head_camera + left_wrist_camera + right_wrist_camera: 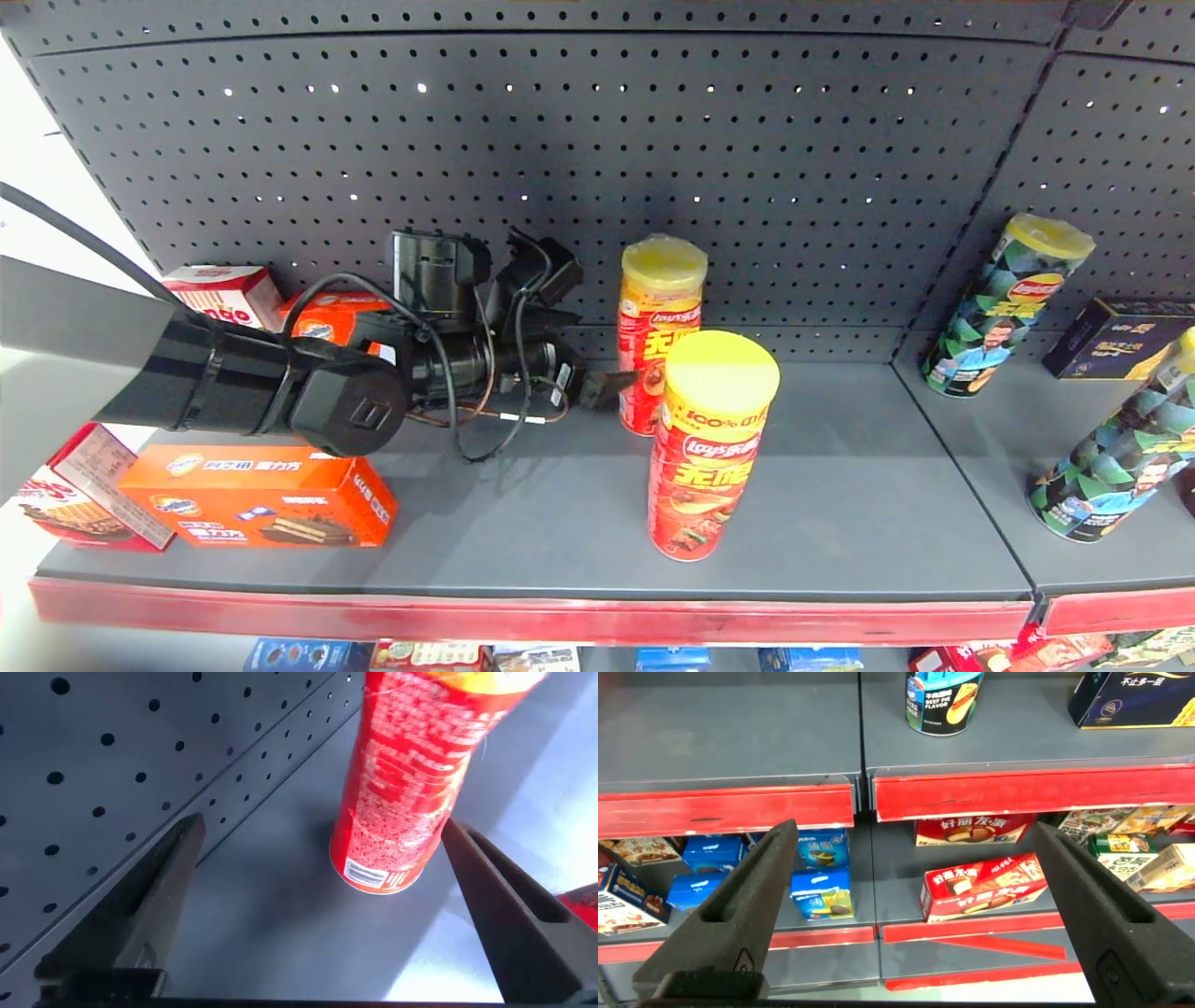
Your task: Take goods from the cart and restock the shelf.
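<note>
Two red chip cans with yellow lids stand upright on the grey shelf [859,504]. The back can [658,336] is near the pegboard and the front can [711,448] is closer to the shelf edge. My left gripper [607,387] is stretched over the shelf, just left of the back can. In the left wrist view this gripper [322,831] is open, and the red can [406,784] stands just beyond its fingertips, apart from them. My right gripper [915,831] is open with nothing in it, in front of the lower shelves.
Orange biscuit boxes [261,495] and a red-white box [224,289] lie at the shelf's left. Green chip cans [1008,308] [1111,467] and a dark box [1116,336] fill the neighbouring bay. The pegboard wall [653,140] closes the back. Lower shelves hold snack boxes [985,887].
</note>
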{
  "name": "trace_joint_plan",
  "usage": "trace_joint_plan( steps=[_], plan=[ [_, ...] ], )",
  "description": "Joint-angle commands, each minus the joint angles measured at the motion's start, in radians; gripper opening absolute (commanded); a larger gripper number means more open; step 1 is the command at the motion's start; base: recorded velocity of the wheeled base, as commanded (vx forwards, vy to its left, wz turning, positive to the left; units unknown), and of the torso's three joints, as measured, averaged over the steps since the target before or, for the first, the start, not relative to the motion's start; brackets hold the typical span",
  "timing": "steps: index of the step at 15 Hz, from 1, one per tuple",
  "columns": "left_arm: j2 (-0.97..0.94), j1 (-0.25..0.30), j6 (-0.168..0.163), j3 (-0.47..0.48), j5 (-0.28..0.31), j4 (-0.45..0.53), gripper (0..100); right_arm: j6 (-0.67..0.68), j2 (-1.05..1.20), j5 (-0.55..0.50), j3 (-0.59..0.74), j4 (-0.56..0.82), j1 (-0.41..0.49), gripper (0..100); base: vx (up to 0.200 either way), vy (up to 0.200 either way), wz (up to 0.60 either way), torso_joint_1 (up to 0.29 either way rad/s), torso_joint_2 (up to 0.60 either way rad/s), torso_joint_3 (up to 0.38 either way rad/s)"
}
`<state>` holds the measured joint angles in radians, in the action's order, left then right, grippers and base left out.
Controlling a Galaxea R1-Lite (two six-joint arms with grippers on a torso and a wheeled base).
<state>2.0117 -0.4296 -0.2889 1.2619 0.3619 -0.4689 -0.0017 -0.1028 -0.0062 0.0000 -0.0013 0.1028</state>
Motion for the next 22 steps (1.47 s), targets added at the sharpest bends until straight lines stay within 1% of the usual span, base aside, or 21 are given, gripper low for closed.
trace_joint_plan(
  steps=[1, 4, 6, 10, 15, 18, 22],
  plan=[
    [0.005, 0.000, 0.007, 0.002, -0.004, -0.002, 100, 0.000, -0.002, 0.000, 0.000, 0.000, 0.000, 100, 0.000, 0.000, 0.00, 0.000, 0.00, 0.000],
    [0.012, 0.002, 0.010, 0.002, -0.014, -0.002, 100, 0.000, -0.002, 0.000, 0.000, 0.000, 0.000, 100, 0.000, 0.000, 0.00, 0.000, 0.00, 0.000],
    [0.013, 0.003, 0.017, 0.002, -0.015, -0.002, 100, 0.000, 0.000, 0.000, 0.000, 0.000, 0.000, 100, 0.000, 0.000, 0.00, 0.000, 0.00, 0.000],
    [0.018, 0.014, 0.016, 0.002, -0.020, -0.002, 100, 0.000, 0.000, 0.000, 0.000, 0.000, 0.000, 100, 0.000, 0.000, 0.00, 0.000, 0.00, 0.000],
    [0.028, 0.015, 0.016, 0.005, -0.026, -0.004, 100, 0.000, -0.002, 0.000, 0.000, 0.000, 0.000, 100, 0.000, 0.000, 0.00, 0.000, 0.00, 0.000],
    [0.042, 0.015, 0.016, 0.027, -0.038, -0.004, 100, 0.000, -0.002, 0.000, 0.000, 0.000, 0.000, 100, 0.000, 0.000, 0.00, 0.000, 0.00, 0.000],
    [0.048, 0.015, 0.016, 0.030, -0.038, -0.004, 100, 0.000, -0.002, 0.000, 0.000, 0.000, 0.000, 100, 0.000, 0.000, 0.00, 0.000, 0.00, 0.000]
  ],
)
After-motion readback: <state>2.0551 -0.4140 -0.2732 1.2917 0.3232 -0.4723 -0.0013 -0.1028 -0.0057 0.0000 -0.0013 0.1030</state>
